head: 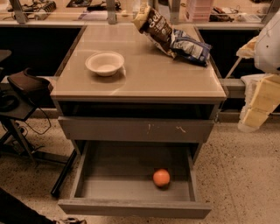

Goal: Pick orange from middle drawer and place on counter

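The orange (161, 178) lies on the grey floor of the middle drawer (109, 175), near its front right. The drawer is pulled fully out at the bottom of the cabinet, and its plain front panel faces me. The counter (144, 76) is the glossy beige top above it. My gripper (258, 103) shows as pale cream parts at the right edge of the view. It is beside the cabinet at about counter height, well above and to the right of the orange, and it holds nothing that I can see.
A white bowl (104, 63) stands on the counter's left. Two snack bags (173, 37) lie at its back right. A shut drawer front with pale scratches (135, 130) sits above the open drawer. A dark stool and stand (22, 94) are at the left, and a cluttered bench (87, 11) runs behind.
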You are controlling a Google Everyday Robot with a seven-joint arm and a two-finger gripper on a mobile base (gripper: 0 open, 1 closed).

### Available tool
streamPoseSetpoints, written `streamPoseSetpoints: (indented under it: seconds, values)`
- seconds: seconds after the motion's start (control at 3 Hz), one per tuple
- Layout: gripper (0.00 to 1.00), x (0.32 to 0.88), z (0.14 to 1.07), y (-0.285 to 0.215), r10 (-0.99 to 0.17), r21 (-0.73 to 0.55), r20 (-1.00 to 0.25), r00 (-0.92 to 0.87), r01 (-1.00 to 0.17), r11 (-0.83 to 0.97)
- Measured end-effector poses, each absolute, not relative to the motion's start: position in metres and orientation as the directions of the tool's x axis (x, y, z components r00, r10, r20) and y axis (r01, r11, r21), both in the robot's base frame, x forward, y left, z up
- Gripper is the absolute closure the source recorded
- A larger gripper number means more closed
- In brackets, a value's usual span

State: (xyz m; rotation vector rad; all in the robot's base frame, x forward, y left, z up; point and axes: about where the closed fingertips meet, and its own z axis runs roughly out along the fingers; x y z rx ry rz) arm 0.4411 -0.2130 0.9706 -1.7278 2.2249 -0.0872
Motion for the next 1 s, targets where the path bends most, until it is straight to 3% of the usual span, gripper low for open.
streamPoseSetpoints:
  seconds: [1.0]
  values:
    - [0.0,0.484,0.824,-0.2,-0.938,-0.182,-0.184,-0.293,-0.928,0.326]
